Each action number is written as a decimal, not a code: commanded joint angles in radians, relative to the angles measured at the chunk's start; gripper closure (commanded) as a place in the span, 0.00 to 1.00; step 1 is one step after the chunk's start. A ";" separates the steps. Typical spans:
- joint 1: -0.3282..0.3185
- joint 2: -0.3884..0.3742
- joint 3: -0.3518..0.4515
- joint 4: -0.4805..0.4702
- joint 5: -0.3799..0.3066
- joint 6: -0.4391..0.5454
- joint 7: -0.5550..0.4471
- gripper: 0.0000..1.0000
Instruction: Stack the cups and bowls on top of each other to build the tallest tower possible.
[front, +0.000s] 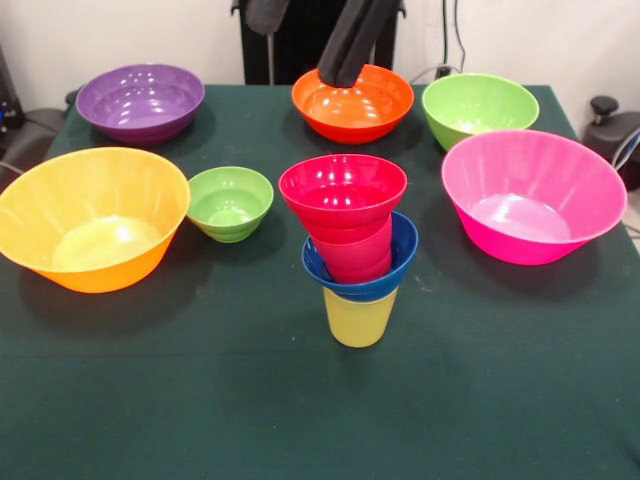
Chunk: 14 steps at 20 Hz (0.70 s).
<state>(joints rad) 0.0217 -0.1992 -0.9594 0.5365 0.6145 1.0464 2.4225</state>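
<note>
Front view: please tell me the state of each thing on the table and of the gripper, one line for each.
tower: standing, tilted a little
yellow cup: upright, at the bottom
small blue bowl: on the yellow cup
red cup: in the blue bowl
small red bowl: on top
small green bowl: upright, empty
purple bowl: empty
orange bowl: behind the gripper
gripper: fingers unclear
</note>
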 joint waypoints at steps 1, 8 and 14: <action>-0.012 0.026 0.134 0.024 -0.030 0.040 0.011 0.00; 0.023 -0.010 0.153 0.115 -0.061 -0.006 0.015 0.00; 0.068 -0.078 0.179 0.252 -0.096 -0.066 0.005 0.00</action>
<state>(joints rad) 0.0519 -0.2404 -0.9131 0.6191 0.5997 1.0290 2.4225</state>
